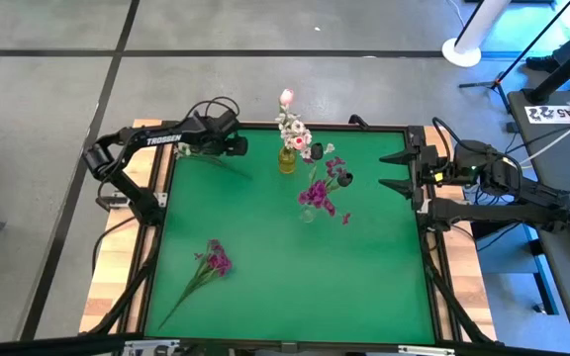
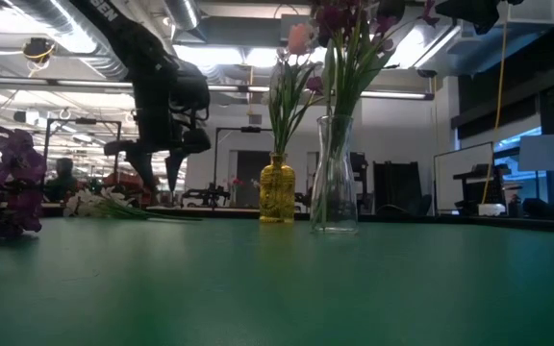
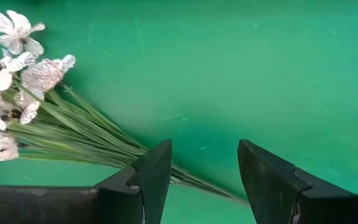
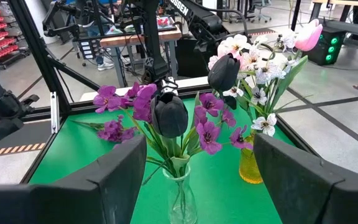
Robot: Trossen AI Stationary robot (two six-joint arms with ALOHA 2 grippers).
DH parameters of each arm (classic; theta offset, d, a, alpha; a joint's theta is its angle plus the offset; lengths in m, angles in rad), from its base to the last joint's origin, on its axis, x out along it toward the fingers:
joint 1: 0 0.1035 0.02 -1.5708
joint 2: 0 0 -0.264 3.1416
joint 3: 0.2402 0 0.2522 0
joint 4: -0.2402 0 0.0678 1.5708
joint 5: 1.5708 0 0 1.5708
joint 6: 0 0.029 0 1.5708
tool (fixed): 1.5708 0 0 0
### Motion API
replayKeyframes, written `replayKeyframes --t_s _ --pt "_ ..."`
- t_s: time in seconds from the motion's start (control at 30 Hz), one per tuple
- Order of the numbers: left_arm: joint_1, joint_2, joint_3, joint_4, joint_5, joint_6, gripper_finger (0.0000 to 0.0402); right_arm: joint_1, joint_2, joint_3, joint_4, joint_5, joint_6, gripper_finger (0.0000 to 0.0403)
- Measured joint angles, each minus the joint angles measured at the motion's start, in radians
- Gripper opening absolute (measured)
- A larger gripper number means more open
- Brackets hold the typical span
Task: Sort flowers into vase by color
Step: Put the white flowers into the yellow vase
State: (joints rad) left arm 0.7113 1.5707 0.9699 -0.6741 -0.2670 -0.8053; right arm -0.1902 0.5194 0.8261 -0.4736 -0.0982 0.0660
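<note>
A white-blossomed sprig point(image 3: 23, 87) lies flat on the green mat near its far left corner point(image 1: 198, 154). My left gripper point(image 3: 204, 155) hangs open just above the sprig's thin green stems point(image 3: 104, 134), pointing down point(image 2: 159, 178). A yellow vase point(image 1: 286, 159) holds white clusters and a pink tulip bud point(image 4: 308, 34). A clear vase point(image 2: 335, 178) holds magenta-purple blossoms and dark blooms point(image 4: 168, 115). Another purple sprig point(image 1: 214, 259) lies on the mat toward the near left. My right gripper point(image 1: 400, 171) waits open at the right edge.
The two vases stand close together at the far middle of the mat point(image 1: 364, 267). Wooden table edges point(image 1: 117, 267) and black frame rails border the mat. The near right part of the mat holds nothing. Room furniture shows beyond the far edge.
</note>
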Motion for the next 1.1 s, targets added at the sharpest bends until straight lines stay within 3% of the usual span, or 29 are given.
replayKeyframes --t_s 0.27,0.7,1.1 --pt "-0.024 0.015 -0.004 -0.028 -0.006 0.025 0.0179 0.0 0.0 0.0 0.001 0.0 0.004 0.0296" --pt "-0.114 0.198 0.001 0.008 0.039 0.079 0.0179 0.0 0.0 0.0 0.001 0.01 0.019 0.0296" --pt "-0.387 0.106 -0.008 -0.256 0.113 0.122 0.0179 0.001 0.0 0.0 0.003 0.016 0.019 0.0296"
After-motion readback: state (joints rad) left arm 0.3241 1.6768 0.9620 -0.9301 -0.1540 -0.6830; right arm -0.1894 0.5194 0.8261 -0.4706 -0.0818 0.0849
